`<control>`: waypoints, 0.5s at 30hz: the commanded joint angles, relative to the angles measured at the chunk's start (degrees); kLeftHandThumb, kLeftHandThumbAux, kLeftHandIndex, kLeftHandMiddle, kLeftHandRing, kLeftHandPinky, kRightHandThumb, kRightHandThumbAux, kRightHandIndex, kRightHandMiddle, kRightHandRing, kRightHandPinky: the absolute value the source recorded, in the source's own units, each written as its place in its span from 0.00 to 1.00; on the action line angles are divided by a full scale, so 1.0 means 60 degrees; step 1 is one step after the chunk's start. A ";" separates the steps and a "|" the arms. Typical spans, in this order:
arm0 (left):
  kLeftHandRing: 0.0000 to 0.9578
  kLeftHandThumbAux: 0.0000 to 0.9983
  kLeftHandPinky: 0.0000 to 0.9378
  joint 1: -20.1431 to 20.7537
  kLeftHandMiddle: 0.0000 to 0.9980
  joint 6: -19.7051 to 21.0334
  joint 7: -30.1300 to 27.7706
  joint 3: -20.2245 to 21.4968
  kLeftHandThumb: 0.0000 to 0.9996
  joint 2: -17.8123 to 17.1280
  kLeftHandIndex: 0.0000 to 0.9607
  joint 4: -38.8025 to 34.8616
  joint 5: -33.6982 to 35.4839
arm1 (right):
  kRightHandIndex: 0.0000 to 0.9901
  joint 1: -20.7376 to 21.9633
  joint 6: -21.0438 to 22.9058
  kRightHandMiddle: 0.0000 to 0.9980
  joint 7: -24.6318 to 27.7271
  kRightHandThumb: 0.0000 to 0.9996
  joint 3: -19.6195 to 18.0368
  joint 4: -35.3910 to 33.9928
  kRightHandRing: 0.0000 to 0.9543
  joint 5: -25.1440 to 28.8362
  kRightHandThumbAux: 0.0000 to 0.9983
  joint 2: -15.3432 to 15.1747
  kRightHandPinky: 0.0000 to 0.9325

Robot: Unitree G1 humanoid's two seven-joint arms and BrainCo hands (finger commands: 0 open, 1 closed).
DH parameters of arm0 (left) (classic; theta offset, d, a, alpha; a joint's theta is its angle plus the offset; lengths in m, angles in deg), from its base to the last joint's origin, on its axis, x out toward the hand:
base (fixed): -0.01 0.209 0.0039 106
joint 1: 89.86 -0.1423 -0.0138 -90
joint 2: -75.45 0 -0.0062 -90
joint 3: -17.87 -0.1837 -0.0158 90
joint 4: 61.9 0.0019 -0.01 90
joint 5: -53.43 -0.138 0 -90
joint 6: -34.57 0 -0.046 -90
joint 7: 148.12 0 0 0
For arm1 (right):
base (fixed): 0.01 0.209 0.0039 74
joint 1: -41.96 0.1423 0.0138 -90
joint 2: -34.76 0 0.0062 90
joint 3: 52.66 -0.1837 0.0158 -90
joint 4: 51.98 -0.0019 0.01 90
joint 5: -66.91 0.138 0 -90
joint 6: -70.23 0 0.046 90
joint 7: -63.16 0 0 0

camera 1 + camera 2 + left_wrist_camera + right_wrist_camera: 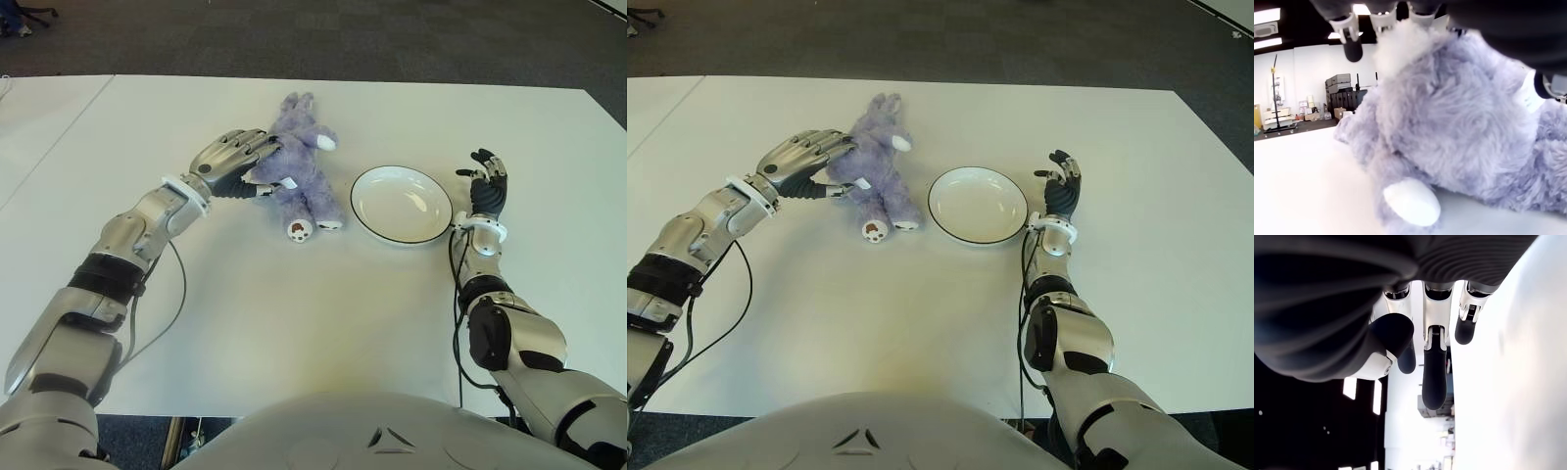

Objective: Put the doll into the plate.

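A purple plush doll (302,174) lies on the white table (294,323), its white-soled feet toward me. My left hand (243,162) reaches in from the doll's left. The fingers (257,145) curl over its body and the thumb presses its near side by a small tag. In the left wrist view the fur (1459,122) fills the space under the palm, and two fingertips sink into it. A white plate (364,188) with a dark rim stands empty just right of the doll. My right hand (486,184) shows right of the plate, fingers relaxed and holding nothing.
The table's far edge (343,82) borders dark carpet. Another white tabletop (39,117) adjoins on the left. A black cable (174,294) hangs beside my left forearm. Bare table lies in front of the doll and the plate.
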 commanded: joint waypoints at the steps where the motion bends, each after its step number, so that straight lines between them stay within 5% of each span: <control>1: 0.00 0.16 0.00 0.0270 0.00 -0.0223 0.0201 -0.0575 0.32 0.0683 0.00 0.1096 -0.0248 | 0.22 -0.2000 0.1035 0.22 0.0136 1.00 -0.0168 0.1358 0.48 0.0227 0.66 0.1100 0.14; 9: 0.00 0.17 0.00 0.0712 0.00 -0.0648 0.0681 -0.1123 0.33 0.1843 0.00 0.2349 -0.0153 | 0.23 -0.2007 0.0957 0.23 0.0067 1.00 -0.0219 0.1342 0.48 0.0196 0.66 0.1137 0.11; 15: 0.00 0.26 0.00 0.1830 0.00 0.0125 0.2850 -0.2116 0.27 0.3222 0.00 0.4912 -0.1326 | 0.24 -0.1981 0.0984 0.22 -0.0127 1.00 -0.0204 0.1340 0.48 0.0138 0.66 0.1144 0.12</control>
